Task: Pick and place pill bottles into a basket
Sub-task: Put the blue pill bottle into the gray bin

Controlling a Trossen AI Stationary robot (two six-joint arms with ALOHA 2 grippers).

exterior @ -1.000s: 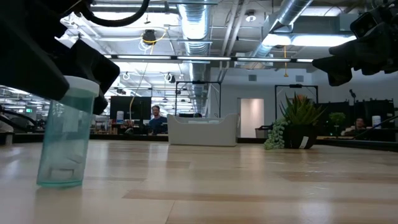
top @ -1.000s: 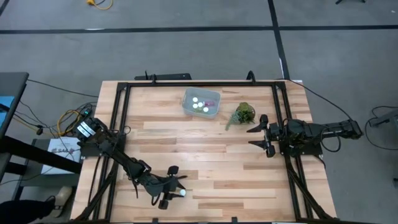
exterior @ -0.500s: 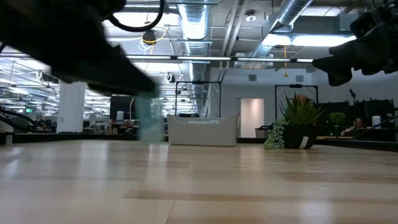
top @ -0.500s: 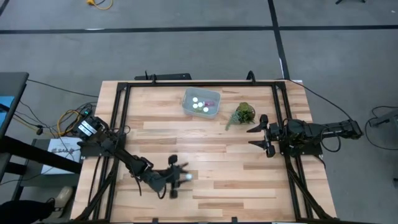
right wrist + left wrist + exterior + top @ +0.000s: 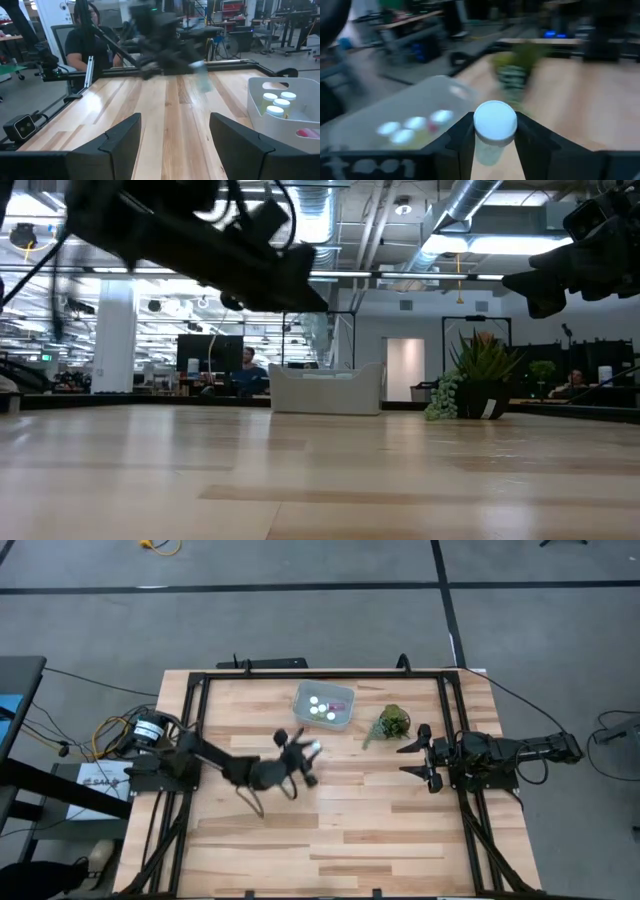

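Observation:
My left gripper (image 5: 303,754) is above the table's middle, just near of the basket (image 5: 323,705), and is shut on a pill bottle (image 5: 314,748) with a white cap and pale green side. In the left wrist view the bottle (image 5: 494,120) sits between my fingers, with the basket (image 5: 395,125) beyond it. The pale translucent basket holds several white-capped bottles (image 5: 318,706). My right gripper (image 5: 413,758) waits open and empty at the table's right side, and it also shows open in its own wrist view (image 5: 175,145). My left gripper pinches the bottle between its two fingers (image 5: 462,139), which lie on opposite sides of the bottle's wall just below the cap (image 5: 487,150). The bottle is lifted clear of the table and shows below the gripper in the right wrist view (image 5: 202,79).
A green leafy clump (image 5: 392,723) lies right of the basket, between it and my right gripper. Dark frame rails (image 5: 195,720) run along the table's left, right and far edges. Bare wood lies in the middle and near parts of the table. People sit in the room beyond.
My left gripper has carried the bottle from the near left of the table, where it stood on the wood, up and toward the far edge, close to the basket. The bottle is now lifted clear. My right arm has kept still.

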